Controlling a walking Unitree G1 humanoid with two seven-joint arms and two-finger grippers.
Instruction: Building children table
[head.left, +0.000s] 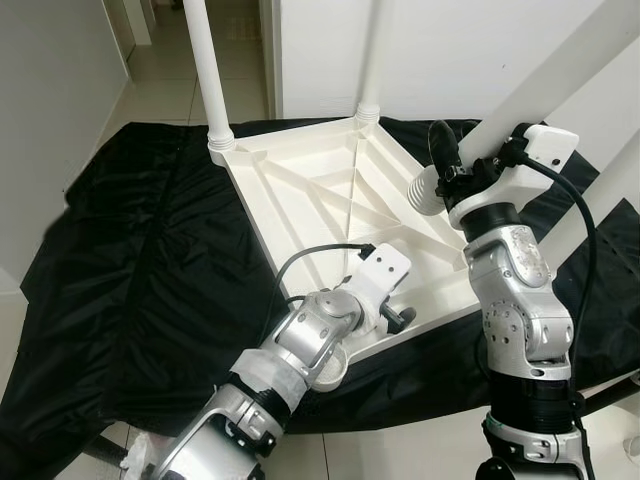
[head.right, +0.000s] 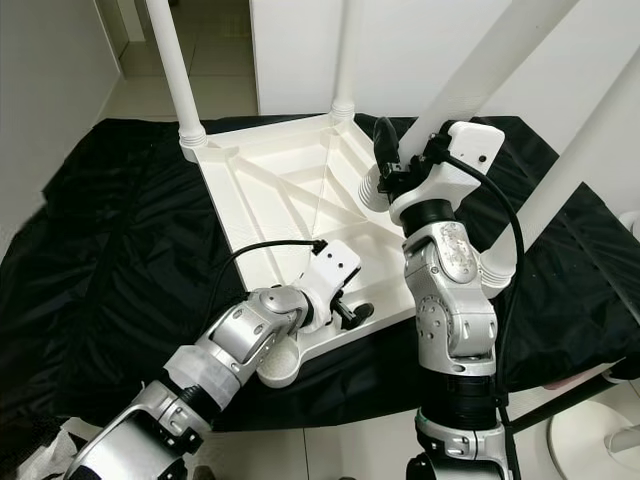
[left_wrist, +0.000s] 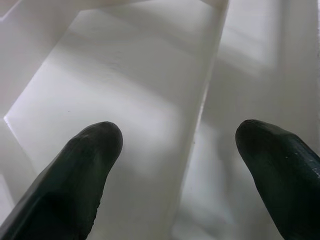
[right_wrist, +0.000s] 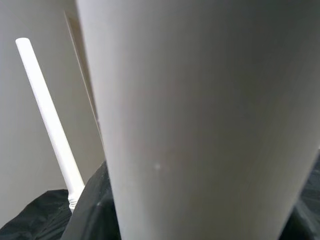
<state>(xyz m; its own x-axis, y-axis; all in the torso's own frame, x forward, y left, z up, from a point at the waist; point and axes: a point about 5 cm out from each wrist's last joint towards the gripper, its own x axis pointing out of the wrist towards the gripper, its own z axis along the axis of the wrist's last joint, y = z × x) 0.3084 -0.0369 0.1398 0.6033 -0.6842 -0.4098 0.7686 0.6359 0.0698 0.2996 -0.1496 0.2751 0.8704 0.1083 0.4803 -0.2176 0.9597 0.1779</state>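
Observation:
The white tabletop (head.left: 330, 190) lies upside down on a black sheet, its ribbed underside facing up. Two white legs (head.left: 205, 70) (head.left: 372, 60) stand upright in its far corners. My right gripper (head.left: 460, 160) is shut on a third leg (head.left: 560, 50), which slants up to the right with its threaded end (head.left: 425, 192) over the tabletop's right side. This leg (right_wrist: 200, 125) looms close in the right wrist view. My left gripper (left_wrist: 180, 135) is open at the tabletop's near edge, its fingers (left_wrist: 90, 150) straddling a rim. A round socket (head.right: 280, 365) at the near corner holds nothing.
The black sheet (head.left: 130, 260) covers a table under and around the tabletop. Another white leg (head.right: 590, 150) slants up behind my right arm. A white wall (head.left: 450, 50) rises behind, with pale tiled floor (head.left: 165, 70) at the far left. A white object (head.right: 600, 430) sits low on the right.

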